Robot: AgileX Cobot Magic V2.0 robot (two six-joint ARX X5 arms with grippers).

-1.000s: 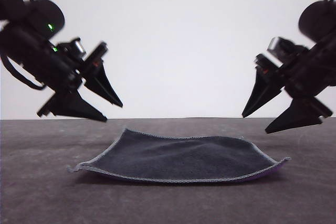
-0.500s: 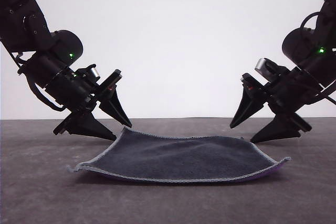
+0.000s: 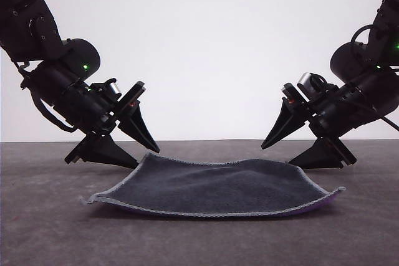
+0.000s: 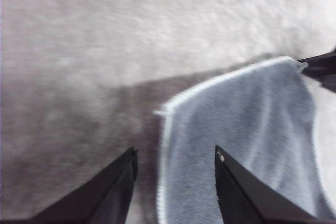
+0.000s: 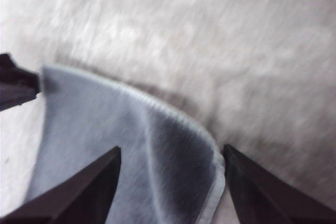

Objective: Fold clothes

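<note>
Grey bench (image 3: 50,228) carries one flat dark cloth (image 3: 215,188). My left gripper (image 3: 146,157) and right gripper (image 3: 277,154) hover wide at its far corners. Next, I judge, pinch both corners.

Lab-like setup: bare grey table (image 3: 50,235), blank white wall (image 3: 212,42).

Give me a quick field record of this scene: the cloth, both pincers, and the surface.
cloth: dark fuzzy square with light stitched edge, lying spread out, corners slightly lifted
left pincer: open, at the cloth's far left corner, not gripping
right pincer: open, at the far right corner, not gripping
surface: grey table
fold: not yet started
</note>
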